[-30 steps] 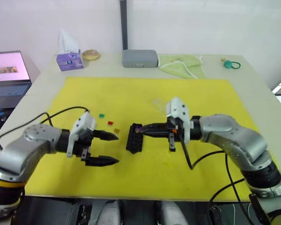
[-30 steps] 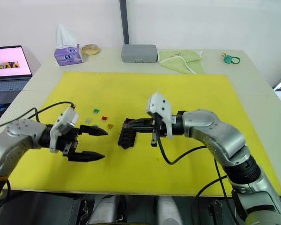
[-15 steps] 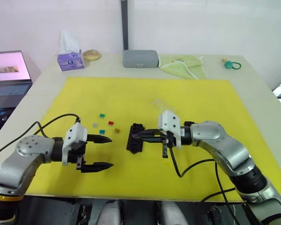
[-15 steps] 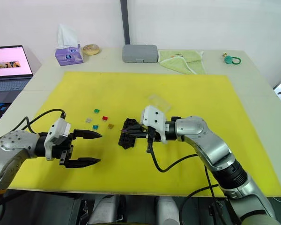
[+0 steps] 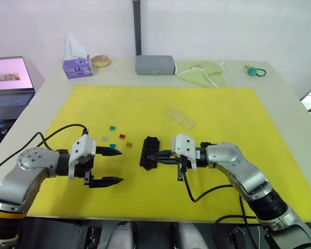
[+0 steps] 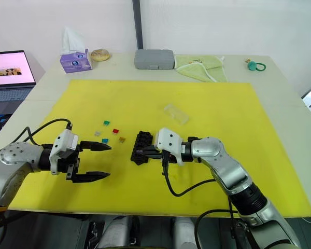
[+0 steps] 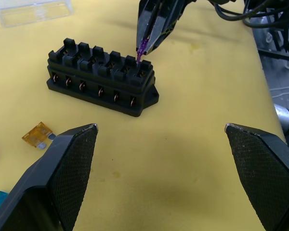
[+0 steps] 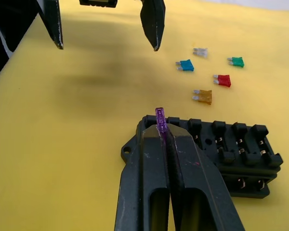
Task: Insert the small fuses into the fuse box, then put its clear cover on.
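Pinching purple fuse (image 8: 160,118) — right gripper (image 8: 160,126) over empty-slotted fuse box (image 7: 102,78) — left gripper (image 5: 110,166) wide.

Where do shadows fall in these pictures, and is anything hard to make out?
Right wrist view: a soft dark shadow lies on the mat under the left gripper. Left wrist view: faint shadow beside the fuse box; the purple fuse reads sharply. Eye views: the clear cover is just a faint glint on the yellow mat.

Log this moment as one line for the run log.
right gripper: shut on purple fuse, at end slot of fuse box | left gripper: open, empty | clear cover: off, on mat
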`<state>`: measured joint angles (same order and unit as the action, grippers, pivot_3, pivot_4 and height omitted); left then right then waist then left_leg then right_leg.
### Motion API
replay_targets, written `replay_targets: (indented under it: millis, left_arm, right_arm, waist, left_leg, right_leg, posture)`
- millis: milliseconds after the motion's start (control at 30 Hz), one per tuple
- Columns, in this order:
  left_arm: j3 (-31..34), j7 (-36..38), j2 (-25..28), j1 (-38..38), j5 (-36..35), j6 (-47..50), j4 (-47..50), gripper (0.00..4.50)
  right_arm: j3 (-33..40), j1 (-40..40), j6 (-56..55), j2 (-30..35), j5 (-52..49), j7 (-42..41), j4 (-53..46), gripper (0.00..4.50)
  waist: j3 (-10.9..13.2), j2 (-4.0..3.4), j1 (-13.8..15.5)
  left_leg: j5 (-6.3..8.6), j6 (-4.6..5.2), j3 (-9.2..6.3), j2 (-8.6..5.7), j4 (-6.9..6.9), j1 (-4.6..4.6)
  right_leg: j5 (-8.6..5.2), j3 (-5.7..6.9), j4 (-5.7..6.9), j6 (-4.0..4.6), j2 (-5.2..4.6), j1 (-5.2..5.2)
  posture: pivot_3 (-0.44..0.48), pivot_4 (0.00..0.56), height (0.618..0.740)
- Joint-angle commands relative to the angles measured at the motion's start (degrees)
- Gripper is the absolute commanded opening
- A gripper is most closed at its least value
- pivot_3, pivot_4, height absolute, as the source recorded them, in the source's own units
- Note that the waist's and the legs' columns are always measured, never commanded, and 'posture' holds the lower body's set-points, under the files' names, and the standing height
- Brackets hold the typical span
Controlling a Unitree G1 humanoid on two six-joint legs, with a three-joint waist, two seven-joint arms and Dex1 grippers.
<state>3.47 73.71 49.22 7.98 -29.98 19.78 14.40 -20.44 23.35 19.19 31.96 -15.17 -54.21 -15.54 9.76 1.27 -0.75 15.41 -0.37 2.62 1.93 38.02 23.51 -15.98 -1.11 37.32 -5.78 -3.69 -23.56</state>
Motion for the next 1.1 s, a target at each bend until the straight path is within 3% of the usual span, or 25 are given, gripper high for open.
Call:
replay_targets:
  millis: [33, 1100]
  left_arm:
    - [-0.05, -0.13, -0.07, 0.62, -0.58, 0.06, 1.65, 4.43]
    - [-1.97, -1.77, -0.81, 2.11, 0.6, -0.12, 0.88, 4.43]
  right_arm:
    - [0.62, -0.41, -1.1, -1.47, 0.23, 0.44, -0.93, 0.0]
    - [-0.43, -2.97, -0.75, -4.39, 3.57, 1.21, -0.01, 0.0]
  waist:
    - [0.0, 0.0, -0.03]
    - [0.0, 0.0, -0.03]
  left_leg:
    - [0.0, 0.0, 0.0, 0.0, 0.0, 0.0]
    - [0.0, 0.0, -0.01, -0.01, 0.0, -0.04]
  right_leg:
    - [0.0, 0.0, 0.0, 0.0, 0.0, 0.0]
    - [0.0, 0.01, 0.02, -0.01, 0.03, 0.03]
  posture:
    - [0.0, 0.15, 0.737]
    - [0.0, 0.15, 0.737]
